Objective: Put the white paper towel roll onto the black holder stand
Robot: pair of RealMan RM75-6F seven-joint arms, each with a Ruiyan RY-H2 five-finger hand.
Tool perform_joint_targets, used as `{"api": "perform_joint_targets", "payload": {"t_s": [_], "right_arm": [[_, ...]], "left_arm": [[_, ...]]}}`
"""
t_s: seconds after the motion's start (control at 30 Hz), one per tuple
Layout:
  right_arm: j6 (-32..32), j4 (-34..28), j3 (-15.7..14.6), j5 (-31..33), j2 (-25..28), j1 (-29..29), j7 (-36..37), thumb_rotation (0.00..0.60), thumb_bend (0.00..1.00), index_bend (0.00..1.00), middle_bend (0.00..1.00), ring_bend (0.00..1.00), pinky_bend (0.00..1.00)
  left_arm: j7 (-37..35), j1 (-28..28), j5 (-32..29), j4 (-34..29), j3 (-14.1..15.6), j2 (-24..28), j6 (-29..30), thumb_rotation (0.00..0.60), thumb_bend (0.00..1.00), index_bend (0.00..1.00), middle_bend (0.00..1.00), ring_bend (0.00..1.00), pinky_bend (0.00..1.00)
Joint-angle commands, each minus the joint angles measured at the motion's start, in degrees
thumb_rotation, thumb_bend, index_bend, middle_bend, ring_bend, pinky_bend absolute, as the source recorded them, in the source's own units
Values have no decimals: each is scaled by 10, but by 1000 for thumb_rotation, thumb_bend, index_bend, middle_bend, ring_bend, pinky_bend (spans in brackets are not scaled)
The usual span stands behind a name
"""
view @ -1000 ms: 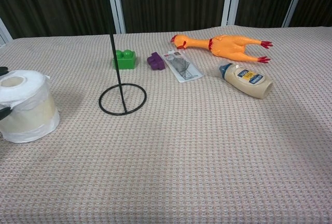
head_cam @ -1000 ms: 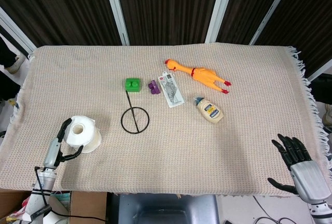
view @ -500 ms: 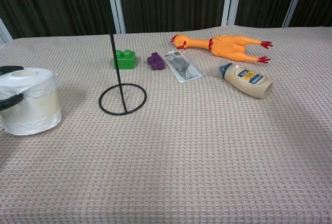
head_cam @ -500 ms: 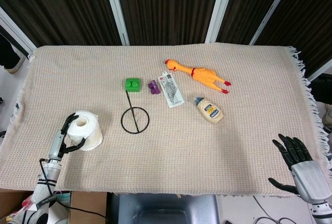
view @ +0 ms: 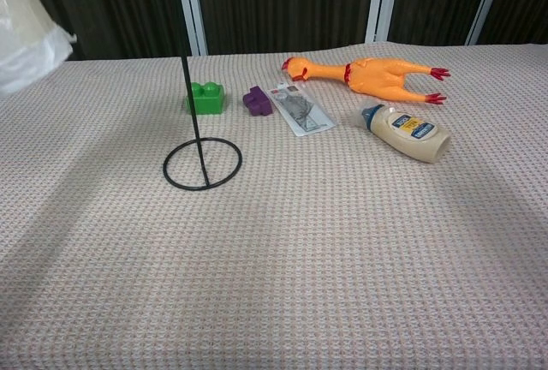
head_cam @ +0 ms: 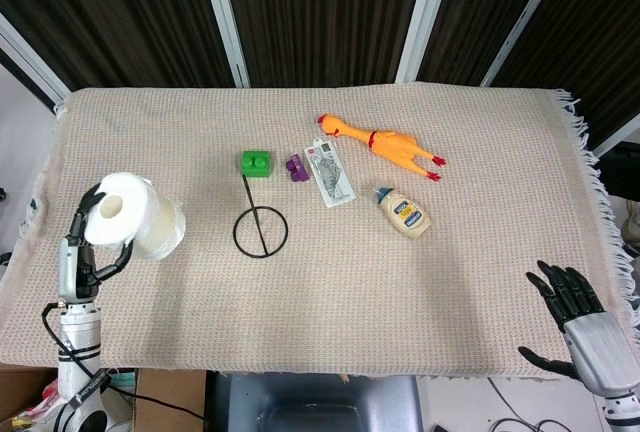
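We see the white paper towel roll lifted off the table at the far left, tipped so its hollow core faces up and toward us, with the fingers of the left robot hand wrapped around its near end. In the chest view only its lower edge shows, in the top left corner. To the roll's right, well apart, we see the black holder stand, a thin wire ring flat on the table with a slim upright rod rising from it.

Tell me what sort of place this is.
Most likely a robot test bench, not a home. A table under a beige woven cloth stands before dark curtained panels; unrelated props lie on it, a rubber chicken, a green block and a mayonnaise bottle, around a black holder stand.
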Motion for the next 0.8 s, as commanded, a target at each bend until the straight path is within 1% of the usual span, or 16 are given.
{"api": "perform_joint_targets", "payload": {"t_s": [0.03, 0.07, 0.13, 0.2, 0.3, 0.4, 0.5, 0.8], "right_arm": [[0, 0, -1, -2, 0, 0, 1, 600, 0, 0, 0, 0, 0], [-1, 0, -2, -4, 1, 0, 1, 600, 0, 0, 0, 0, 0], [1, 0, -4, -8, 2, 0, 2, 600, 0, 0, 0, 0, 0], [6, 1, -4, -10, 4, -1, 7, 600, 0, 0, 0, 0, 0], [9, 2, -4, -10, 7, -1, 15, 600, 0, 0, 0, 0, 0], [9, 3, -3, -8, 10, -1, 22, 600, 0, 0, 0, 0, 0], [11, 4, -1, -5, 13, -1, 30, 600, 0, 0, 0, 0, 0], [12, 4, 1, 0, 18, 0, 40, 600, 0, 0, 0, 0, 0]], "left_arm": [[62, -11, 25, -130, -52, 33, 37, 600, 790, 739, 858, 844, 1000], [81, -21, 31, -159, -61, 36, 36, 600, 788, 737, 857, 843, 1000], [120, -39, 35, -194, -73, 33, 29, 600, 789, 734, 857, 843, 1000], [161, -61, 34, -215, -83, 22, 18, 600, 788, 731, 853, 841, 1000], [204, -89, 20, -224, -92, 0, -1, 600, 784, 728, 848, 838, 1000], [240, -114, 11, -209, -99, -22, -13, 600, 781, 727, 845, 835, 1000], [257, -133, -3, -188, -108, -40, -22, 600, 780, 726, 845, 833, 1000], [287, -168, -26, -126, -113, -69, -43, 600, 764, 724, 843, 833, 1000]]}}
